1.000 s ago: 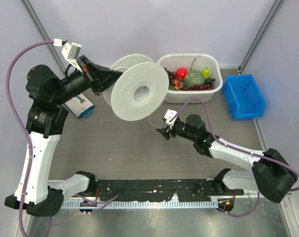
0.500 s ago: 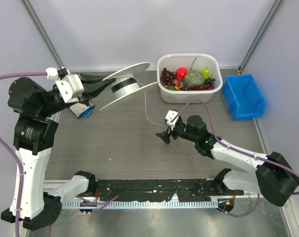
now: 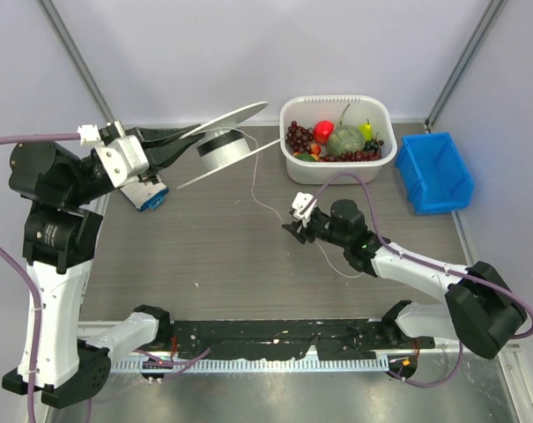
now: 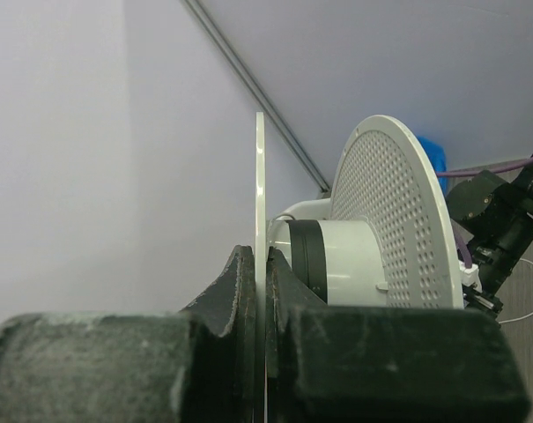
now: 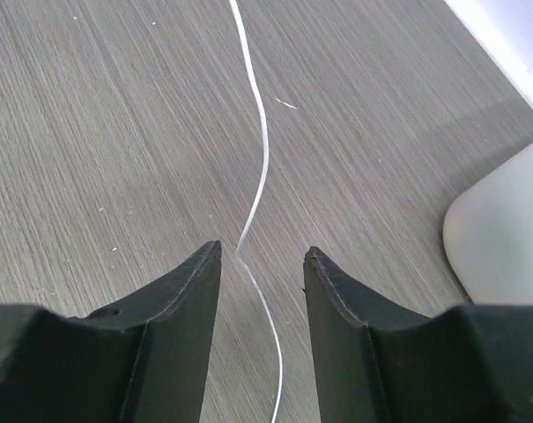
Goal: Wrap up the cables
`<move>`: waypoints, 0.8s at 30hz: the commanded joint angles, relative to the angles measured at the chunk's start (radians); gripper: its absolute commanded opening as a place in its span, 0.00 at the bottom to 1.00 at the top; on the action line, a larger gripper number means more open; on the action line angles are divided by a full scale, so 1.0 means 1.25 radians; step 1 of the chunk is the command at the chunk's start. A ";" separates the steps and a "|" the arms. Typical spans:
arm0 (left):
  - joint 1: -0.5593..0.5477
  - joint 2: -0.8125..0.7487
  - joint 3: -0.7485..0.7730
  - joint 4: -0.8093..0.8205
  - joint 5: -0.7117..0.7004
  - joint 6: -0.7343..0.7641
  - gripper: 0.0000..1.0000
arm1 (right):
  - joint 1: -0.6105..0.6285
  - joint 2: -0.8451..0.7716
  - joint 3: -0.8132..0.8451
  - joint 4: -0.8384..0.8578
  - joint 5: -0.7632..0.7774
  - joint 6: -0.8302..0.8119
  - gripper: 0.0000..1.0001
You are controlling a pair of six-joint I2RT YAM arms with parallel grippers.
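Note:
My left gripper is shut on the thin edge of one flange of the white round spool, held edge-on above the table's back left. In the left wrist view the fingers pinch that flange, and the perforated flange of the spool stands beyond. The thin white cable hangs from the spool and runs to my right gripper at mid-table. In the right wrist view the cable passes between the jaws of the right gripper, which is open and touches nothing.
A white tub of toy fruit stands at the back, and its corner shows in the right wrist view. A blue bin sits at the right. A blue-and-white object lies under the left arm.
The left arm turned the spool from face-on to edge-on and drew it back and to the left. The right gripper moved slightly toward the back, and its jaws narrowed around the cable.

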State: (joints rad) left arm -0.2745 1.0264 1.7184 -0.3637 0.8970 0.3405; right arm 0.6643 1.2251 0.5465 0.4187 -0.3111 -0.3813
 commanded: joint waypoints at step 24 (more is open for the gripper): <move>0.002 0.032 0.044 0.165 -0.199 -0.234 0.00 | 0.040 0.084 0.045 0.108 -0.020 0.079 0.01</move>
State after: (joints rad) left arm -0.2745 1.0454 1.7187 -0.2710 0.7914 0.1577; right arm 0.6769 1.3445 0.5690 0.4931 -0.3382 -0.3321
